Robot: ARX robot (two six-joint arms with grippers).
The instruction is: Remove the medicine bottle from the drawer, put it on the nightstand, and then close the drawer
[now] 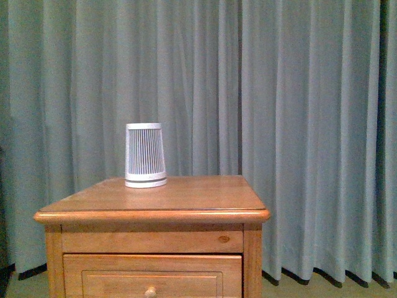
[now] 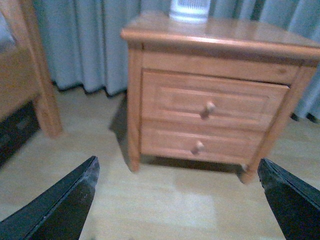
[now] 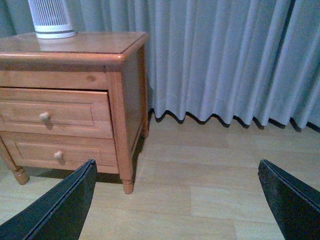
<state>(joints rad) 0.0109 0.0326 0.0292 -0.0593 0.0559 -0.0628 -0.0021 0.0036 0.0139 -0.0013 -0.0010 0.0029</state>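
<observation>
Drawer (image 1: 152, 266) knob (image 1: 150, 291) sat low-left of centre in front view, lined up with spread left jaws; right jaws spread too.

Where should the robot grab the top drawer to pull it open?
By the small round knob in the middle of the drawer front, coming straight at it from the front. It is the only part that sticks out from the flat panel, so it is probably the easiest thing to pinch and pull.
</observation>
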